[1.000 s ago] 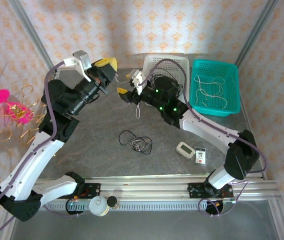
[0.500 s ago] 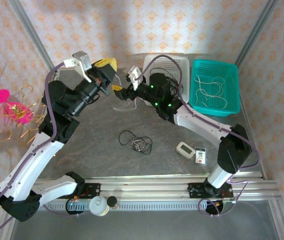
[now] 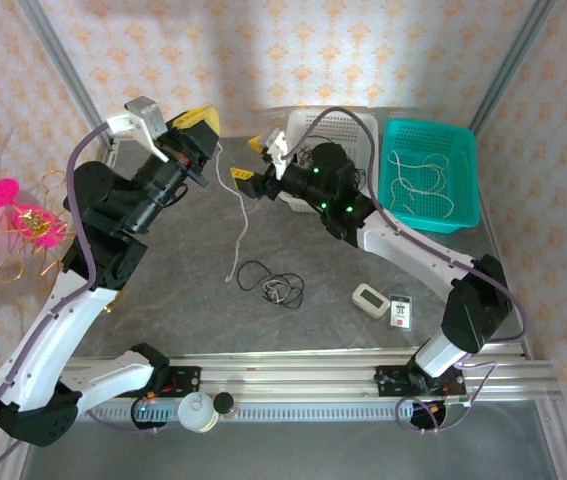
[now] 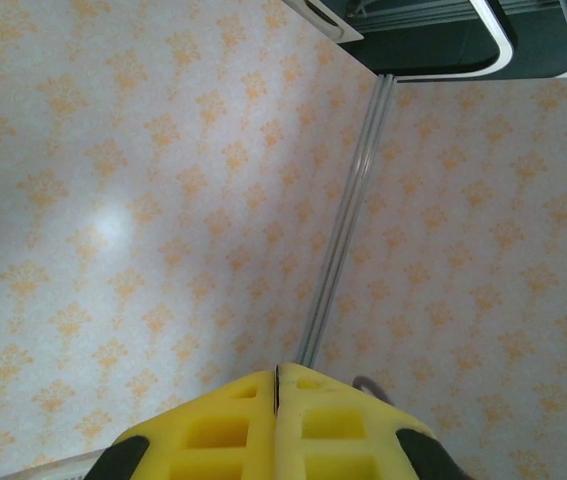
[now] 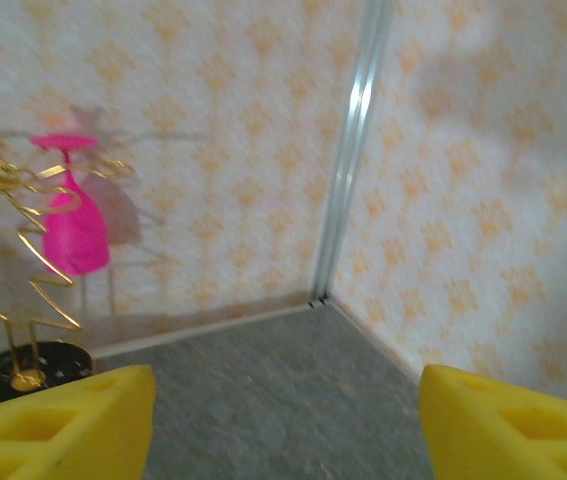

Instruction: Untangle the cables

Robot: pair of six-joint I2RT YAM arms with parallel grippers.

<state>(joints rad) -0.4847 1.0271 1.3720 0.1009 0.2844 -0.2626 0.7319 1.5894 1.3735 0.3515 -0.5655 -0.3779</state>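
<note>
My left gripper (image 3: pixel 200 124) is raised at the back left, shut on a thin white cable (image 3: pixel 244 222) that hangs down to the grey table (image 3: pixel 163 290). In the left wrist view its yellow pads (image 4: pixel 233 420) are pressed together, with a thin dark line in the seam between them. My right gripper (image 3: pixel 250 162) stands open just right of that cable, with nothing between its yellow fingers (image 5: pixel 63 420). A loose tangle of black cables (image 3: pixel 269 283) lies mid-table. More black cables lie in the white basket (image 3: pixel 335 126), and white cables (image 3: pixel 418 183) lie in the teal basket (image 3: pixel 463 150).
A white timer (image 3: pixel 371 298) and a small card (image 3: pixel 401 312) lie at the front right. A pink glass (image 5: pixel 73 225) on a gold wire stand (image 3: pixel 13 255) stands beyond the left wall rail. Two small bottles (image 3: pixel 195 410) stand by the front rail.
The left arm has lifted up and back to the left, drawing the white cable out long. The right gripper is now clear of the cable but has barely moved.
</note>
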